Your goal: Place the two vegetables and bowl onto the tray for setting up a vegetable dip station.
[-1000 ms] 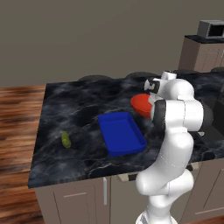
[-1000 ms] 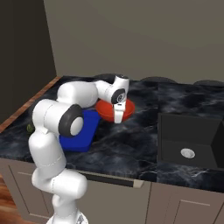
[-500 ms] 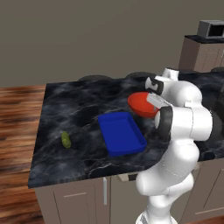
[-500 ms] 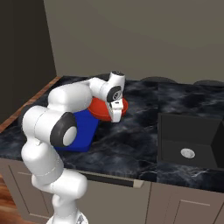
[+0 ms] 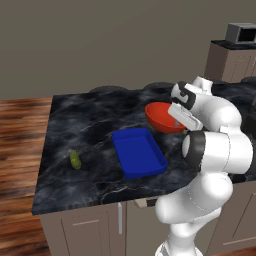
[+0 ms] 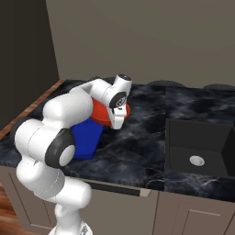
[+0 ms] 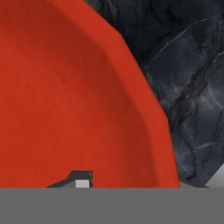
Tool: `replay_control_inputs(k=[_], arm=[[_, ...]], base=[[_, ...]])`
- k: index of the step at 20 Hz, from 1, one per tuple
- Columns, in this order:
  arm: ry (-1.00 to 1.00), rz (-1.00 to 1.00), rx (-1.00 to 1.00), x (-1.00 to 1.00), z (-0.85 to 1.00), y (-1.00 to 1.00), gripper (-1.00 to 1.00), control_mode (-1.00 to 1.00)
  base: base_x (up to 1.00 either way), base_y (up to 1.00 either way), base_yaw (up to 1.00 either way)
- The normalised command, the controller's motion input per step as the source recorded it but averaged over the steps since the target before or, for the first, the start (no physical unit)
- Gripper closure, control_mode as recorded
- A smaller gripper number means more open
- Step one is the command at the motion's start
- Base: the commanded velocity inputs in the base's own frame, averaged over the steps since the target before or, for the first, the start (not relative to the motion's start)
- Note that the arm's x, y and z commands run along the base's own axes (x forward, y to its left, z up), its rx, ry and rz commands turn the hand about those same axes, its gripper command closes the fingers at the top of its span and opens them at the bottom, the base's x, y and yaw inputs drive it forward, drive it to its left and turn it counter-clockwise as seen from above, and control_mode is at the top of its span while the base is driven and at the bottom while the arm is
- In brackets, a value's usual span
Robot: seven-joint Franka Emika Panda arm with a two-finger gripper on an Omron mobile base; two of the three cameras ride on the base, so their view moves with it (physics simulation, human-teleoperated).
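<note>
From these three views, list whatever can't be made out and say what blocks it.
- Gripper jaws: in the left base view only one finger shows below the hand, inside the bowl; the hand view shows one finger tip against the bowl, so the grip can't be confirmed.
- Second vegetable: can't be made out; none of the views shows it.
- Tray: in the right base view the arm hides most of it.
- Pickle: too small for detail.

Glossy white rounded arm (image 5: 215, 150) with dark joints.
</note>
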Motion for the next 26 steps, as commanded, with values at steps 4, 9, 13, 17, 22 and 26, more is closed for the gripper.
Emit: replay_control_inputs(k=[4, 9, 13, 17, 22, 26], arm=[[0.0, 0.0, 0.04, -0.13, 0.17, 0.17, 1.0, -1.0], [0.0, 0.02, 0.0, -0.11, 0.18, 0.15, 1.0, -1.0], [0.04, 0.06, 0.0, -0.11, 0.06, 0.23, 1.0, -1.0], [0.03, 0.11, 0.0, -0.13, 0.01, 0.2, 1.0, -1.0], [0.01, 0.23, 0.0, -0.05, 0.0, 0.22, 1.0, -1.0], [0.0, 0.19, 0.0, 0.0, 0.0, 0.23, 1.0, -1.0]], base=[[0.0, 0.0, 0.0], [0.0, 0.0, 0.0], [0.0, 0.0, 0.0], [0.0, 0.0, 0.0], [0.0, 0.0, 0.0], [0.0, 0.0, 0.0]])
